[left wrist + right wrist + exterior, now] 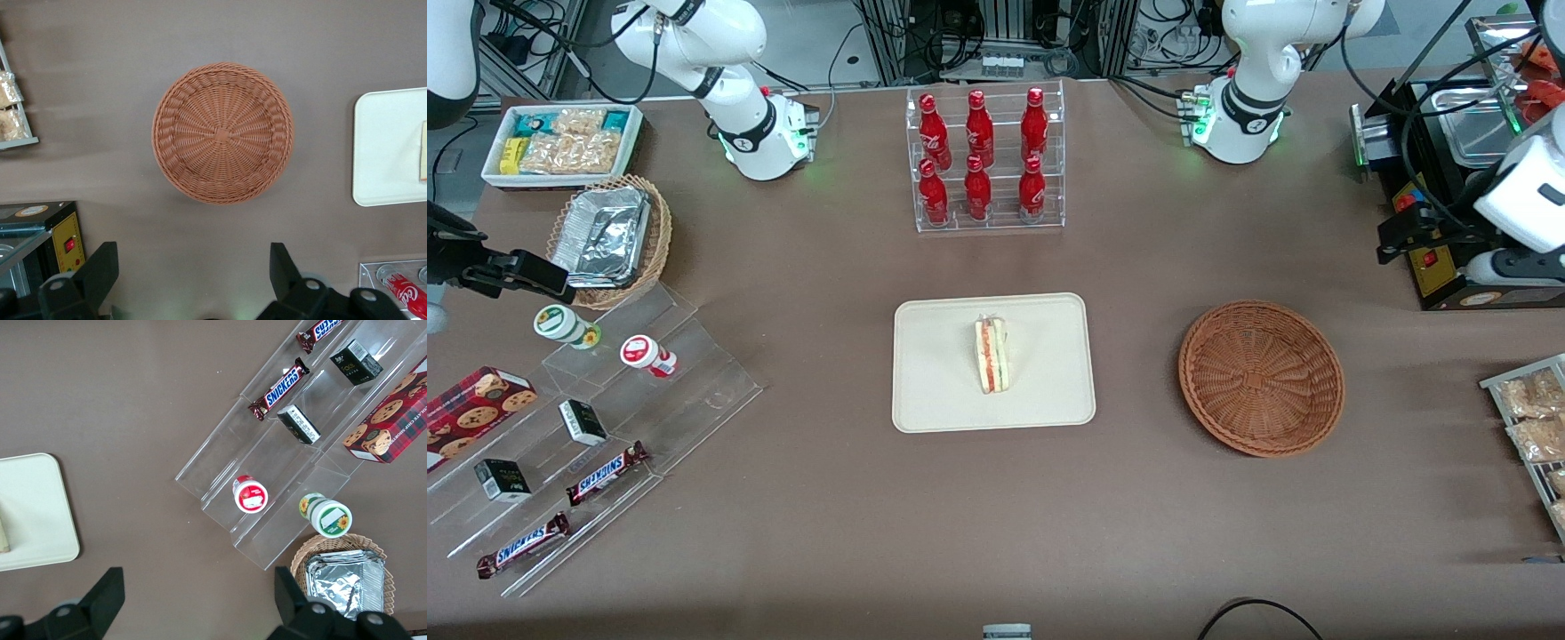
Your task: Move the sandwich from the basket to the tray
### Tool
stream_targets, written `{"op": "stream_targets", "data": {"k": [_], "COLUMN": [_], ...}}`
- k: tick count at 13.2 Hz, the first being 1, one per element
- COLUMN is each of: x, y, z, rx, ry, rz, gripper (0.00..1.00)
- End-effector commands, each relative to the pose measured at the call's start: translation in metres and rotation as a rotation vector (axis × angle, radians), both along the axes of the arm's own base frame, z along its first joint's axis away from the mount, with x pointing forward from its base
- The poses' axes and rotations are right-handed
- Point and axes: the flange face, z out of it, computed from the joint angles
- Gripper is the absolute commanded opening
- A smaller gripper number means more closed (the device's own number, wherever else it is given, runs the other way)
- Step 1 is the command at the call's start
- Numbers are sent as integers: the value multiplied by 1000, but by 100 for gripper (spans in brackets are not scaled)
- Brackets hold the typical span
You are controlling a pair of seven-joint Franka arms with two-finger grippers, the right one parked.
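The sandwich (991, 356) lies on its side in the middle of the cream tray (943, 391), with its red and green filling showing. The reddish-brown wicker basket (1261, 378) is empty and stands beside the tray, toward the working arm's end of the table. The left arm's gripper (1403, 235) hangs open and empty well above the table, farther from the front camera than the basket and close to a black appliance. In the left wrist view the open gripper (193, 267) looks down on the basket (222, 132), the tray's edge (387, 147) and a sliver of the sandwich (423, 152).
A clear rack of red bottles (987, 160) stands farther back than the tray. The black appliance (1449, 187) and a rack of snack packets (1529, 427) sit at the working arm's end. A stepped clear shelf (605, 427), a foil-lined basket (609, 240) and a white snack box (560, 142) lie toward the parked arm's end.
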Motion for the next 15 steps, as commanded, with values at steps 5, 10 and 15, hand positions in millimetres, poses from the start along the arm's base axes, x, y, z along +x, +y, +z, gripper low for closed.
{"op": "stream_targets", "data": {"k": [5, 10, 15], "x": [-13, -9, -10], "y": [4, 26, 28], "z": [24, 19, 15], "rx": [8, 6, 8], "ry": [-14, -8, 10], "rz": [34, 86, 77], "gripper": [100, 100, 100]}}
